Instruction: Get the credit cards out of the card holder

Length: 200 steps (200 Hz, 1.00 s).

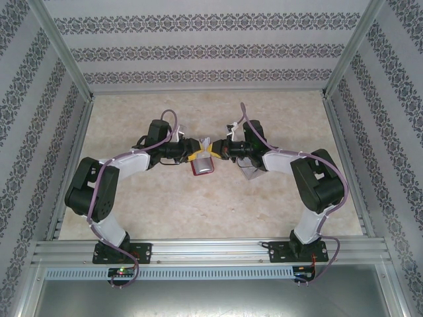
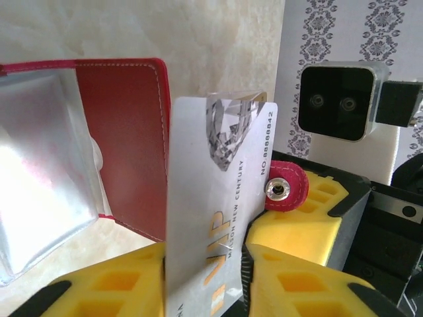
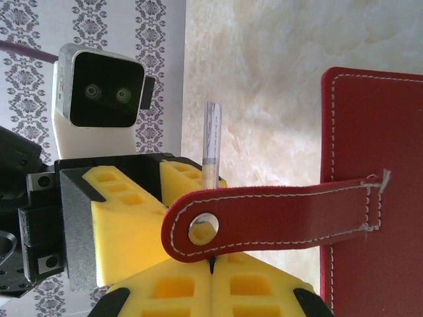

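The card holder (image 2: 122,132) is red with white stitches and a shiny see-through pocket. The card (image 2: 211,218) beside it is silver with a diamond picture and gold letters. The jaws are yellow. The table (image 1: 198,205) under it is creamy and marbled.

You have a beige marbled tabletop (image 1: 198,211) before you. Pale walls (image 1: 211,49) with grey floral stripes enclose it left, right and far.
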Each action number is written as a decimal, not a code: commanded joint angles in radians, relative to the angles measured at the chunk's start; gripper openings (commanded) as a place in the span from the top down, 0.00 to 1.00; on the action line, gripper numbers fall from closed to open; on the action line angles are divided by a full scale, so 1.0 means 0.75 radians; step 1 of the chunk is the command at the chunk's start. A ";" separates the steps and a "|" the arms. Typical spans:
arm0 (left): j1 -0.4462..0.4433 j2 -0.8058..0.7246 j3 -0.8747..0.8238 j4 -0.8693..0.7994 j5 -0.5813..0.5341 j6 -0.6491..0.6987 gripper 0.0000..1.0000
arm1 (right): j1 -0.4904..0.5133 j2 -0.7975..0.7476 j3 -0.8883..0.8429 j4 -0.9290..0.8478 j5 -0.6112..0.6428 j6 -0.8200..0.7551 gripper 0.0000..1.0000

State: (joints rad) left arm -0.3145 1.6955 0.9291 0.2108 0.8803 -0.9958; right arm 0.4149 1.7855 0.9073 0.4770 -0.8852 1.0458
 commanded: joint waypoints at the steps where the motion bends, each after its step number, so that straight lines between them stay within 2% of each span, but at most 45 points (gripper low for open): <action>1: 0.014 -0.035 0.007 0.101 0.039 0.006 0.77 | -0.009 0.022 -0.022 0.064 -0.027 0.014 1.00; 25: 0.013 -0.043 0.000 0.108 0.032 -0.001 0.93 | -0.012 0.013 -0.032 0.066 -0.023 0.026 1.00; 40: 0.016 -0.053 -0.001 0.097 0.022 0.002 1.00 | -0.017 -0.008 -0.045 0.053 -0.006 0.028 0.87; 63: 0.016 -0.089 0.004 0.064 0.003 0.016 1.00 | -0.029 -0.075 -0.083 0.035 0.028 0.026 0.68; 108: 0.011 -0.149 0.023 0.052 -0.003 -0.007 1.00 | -0.037 -0.183 -0.099 -0.017 0.058 0.010 0.52; 154: -0.017 -0.180 0.034 0.140 0.010 -0.095 1.00 | -0.035 -0.224 -0.057 0.044 0.020 0.103 0.45; 183: -0.044 -0.178 0.066 0.164 0.028 -0.122 1.00 | -0.035 -0.233 -0.014 0.061 0.002 0.134 0.46; 200: -0.050 -0.175 0.073 0.185 0.036 -0.142 1.00 | -0.038 -0.227 0.006 0.092 -0.006 0.160 0.50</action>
State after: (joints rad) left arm -0.3386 1.5883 0.9417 0.2749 0.8864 -1.0660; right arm 0.3943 1.6424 0.8661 0.4816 -0.8597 1.1316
